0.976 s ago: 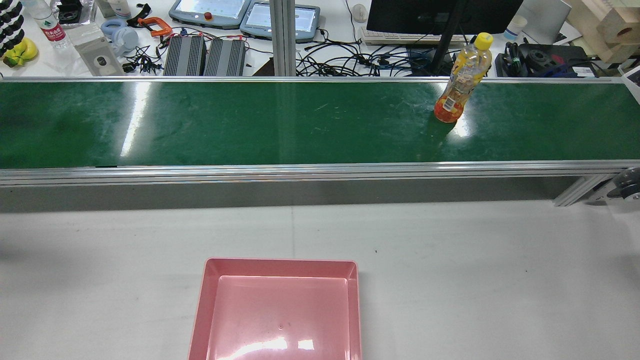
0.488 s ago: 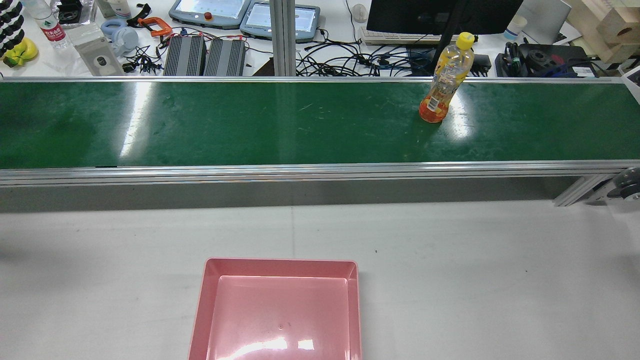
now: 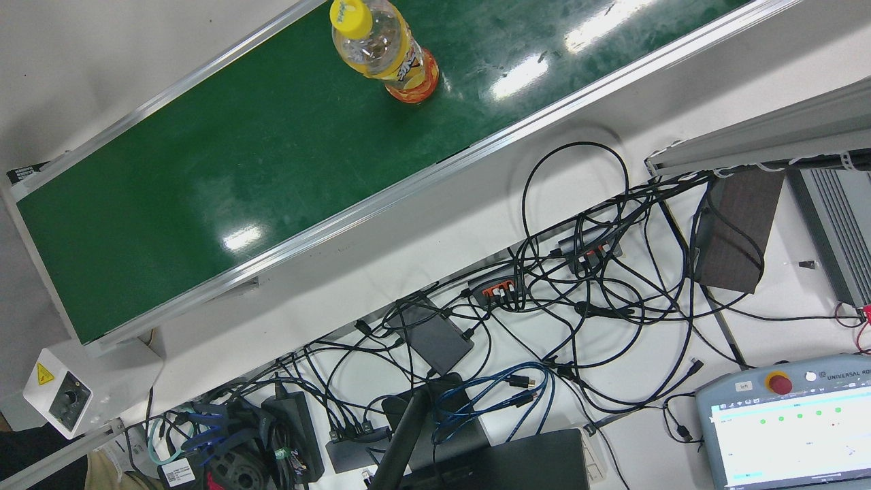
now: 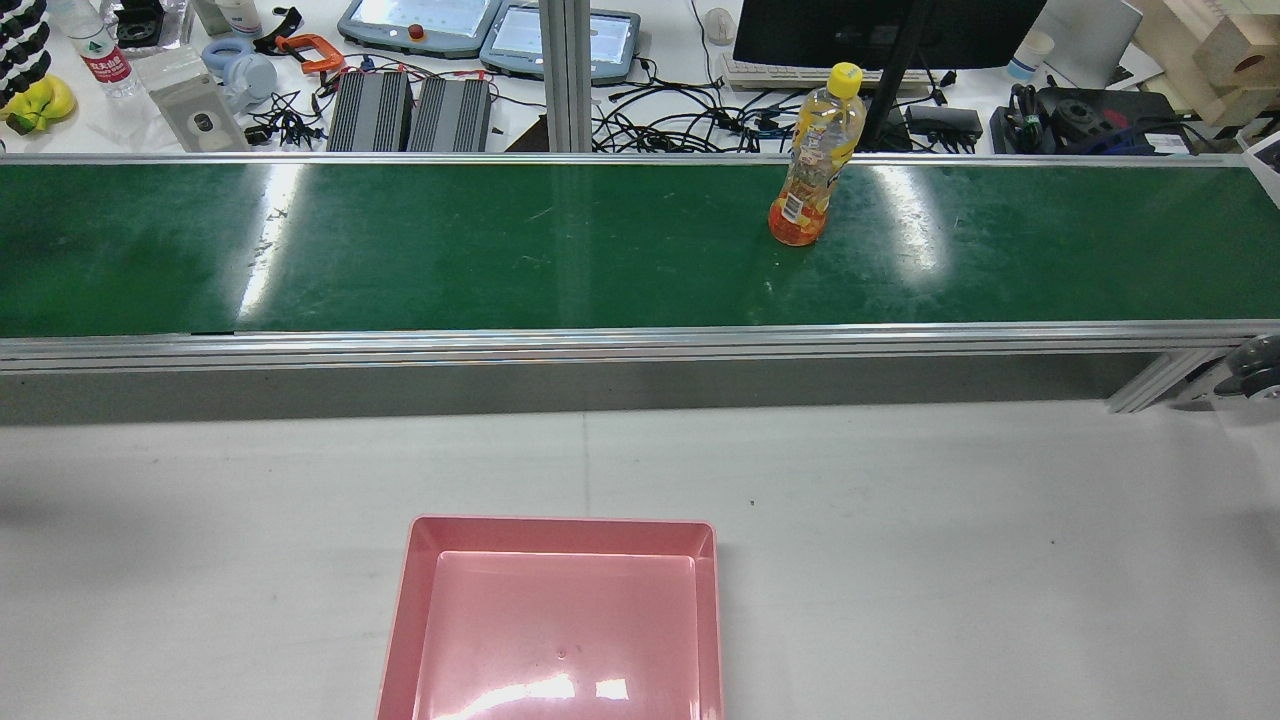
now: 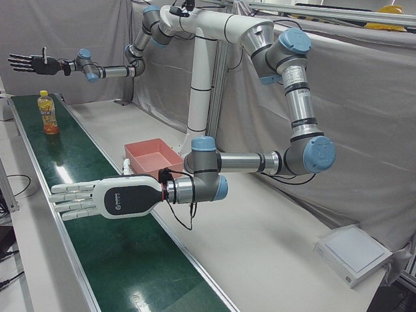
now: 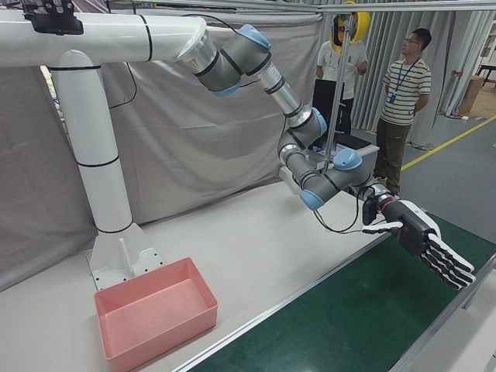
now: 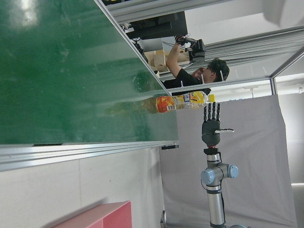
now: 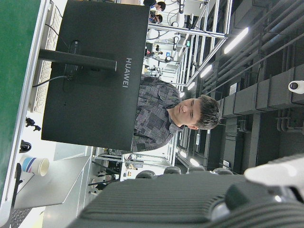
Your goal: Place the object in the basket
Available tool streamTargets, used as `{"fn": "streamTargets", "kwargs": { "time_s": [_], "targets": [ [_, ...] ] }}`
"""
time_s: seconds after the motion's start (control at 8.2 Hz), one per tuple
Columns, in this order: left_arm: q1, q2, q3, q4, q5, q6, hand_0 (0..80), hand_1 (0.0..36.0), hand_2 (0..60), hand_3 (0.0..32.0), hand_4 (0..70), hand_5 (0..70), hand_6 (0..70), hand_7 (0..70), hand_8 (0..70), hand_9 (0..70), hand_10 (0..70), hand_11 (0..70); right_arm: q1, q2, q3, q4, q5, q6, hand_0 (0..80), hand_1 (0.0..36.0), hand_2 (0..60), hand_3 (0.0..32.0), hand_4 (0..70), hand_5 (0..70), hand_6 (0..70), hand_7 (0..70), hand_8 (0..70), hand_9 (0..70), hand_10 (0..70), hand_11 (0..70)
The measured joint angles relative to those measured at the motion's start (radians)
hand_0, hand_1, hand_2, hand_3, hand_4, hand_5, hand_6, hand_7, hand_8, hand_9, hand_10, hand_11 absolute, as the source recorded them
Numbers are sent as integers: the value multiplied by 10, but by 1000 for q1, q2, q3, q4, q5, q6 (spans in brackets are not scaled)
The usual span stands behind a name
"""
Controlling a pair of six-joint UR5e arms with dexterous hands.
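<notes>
Clear plastic bottle [image 4: 812,160] with yellow cap stands upright on the glossy green belt [image 4: 400,250], glossy pink plastic basket [image 4: 555,620] sits empty, and both left hand [image 5: 97,198] and right hand [image 6: 430,248] are flat, fingers spread, holding nothing.

Just past the far rail of my green conveyor belt [image 4: 500,245], two grey teach pendants [image 4: 420,22] lie side by side. Near them, further along that rail, stand two ribbed power boxes [image 4: 410,112] and an orange clamp [image 4: 308,50]. A black monitor [image 4: 880,30] stands further along the same rail, above tangled cables [image 4: 700,125].
</notes>
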Motion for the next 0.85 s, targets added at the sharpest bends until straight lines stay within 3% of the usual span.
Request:
{"fn": "streamTargets", "kwargs": {
  "time_s": [0.85],
  "targets": [
    [1, -2, -17, 8, -1, -1, 613, 102, 0, 0, 0, 29, 0, 0, 0, 0, 0, 0, 0, 0, -1, 0, 0, 1, 0, 0, 0, 0, 0, 0, 0, 0, 0, 0, 0, 0]
  ]
}}
